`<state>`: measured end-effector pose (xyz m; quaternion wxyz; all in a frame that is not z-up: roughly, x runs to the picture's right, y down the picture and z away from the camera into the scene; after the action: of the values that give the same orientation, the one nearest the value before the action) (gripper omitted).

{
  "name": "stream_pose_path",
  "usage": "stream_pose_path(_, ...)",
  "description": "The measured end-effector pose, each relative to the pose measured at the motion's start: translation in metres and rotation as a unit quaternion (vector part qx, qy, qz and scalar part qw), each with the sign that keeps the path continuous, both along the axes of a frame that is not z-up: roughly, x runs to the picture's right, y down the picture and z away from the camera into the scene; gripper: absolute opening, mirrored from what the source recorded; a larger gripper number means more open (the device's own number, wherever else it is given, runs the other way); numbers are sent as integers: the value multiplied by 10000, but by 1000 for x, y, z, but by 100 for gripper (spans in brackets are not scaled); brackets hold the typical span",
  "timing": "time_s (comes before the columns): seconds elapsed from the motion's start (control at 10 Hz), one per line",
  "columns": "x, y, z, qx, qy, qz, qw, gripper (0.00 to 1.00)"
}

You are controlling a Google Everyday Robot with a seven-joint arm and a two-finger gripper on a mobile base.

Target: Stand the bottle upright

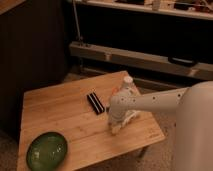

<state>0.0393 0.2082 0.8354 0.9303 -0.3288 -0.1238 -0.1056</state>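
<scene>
Warm, dim indoor light is falling on the wooden table (70,117) from above; beyond the table the background is sinking into near-black. The gripper (117,125), low over the table's right side, is casting a soft shadow beside itself. Whole view is reading soft, slightly blurred; white arm (155,102) is glaring mildly.
</scene>
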Motion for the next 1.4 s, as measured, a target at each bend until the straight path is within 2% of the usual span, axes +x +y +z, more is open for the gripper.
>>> stream_pose_path(0.1, 0, 0, 0, -1, -14, -10, 10000, 37)
stream_pose_path(0.2, 1, 0, -1, 3, -25, -15, 10000, 33)
stream_pose_path(0.7, 0, -5, -1, 40, -107, 109, 9999, 33)
stream_pose_path(1.0, -7, -32, -19, 118, -324, 436, 9985, 33)
stream_pose_path(1.4, -22, -73, -44, 108, -726, 1004, 9922, 33)
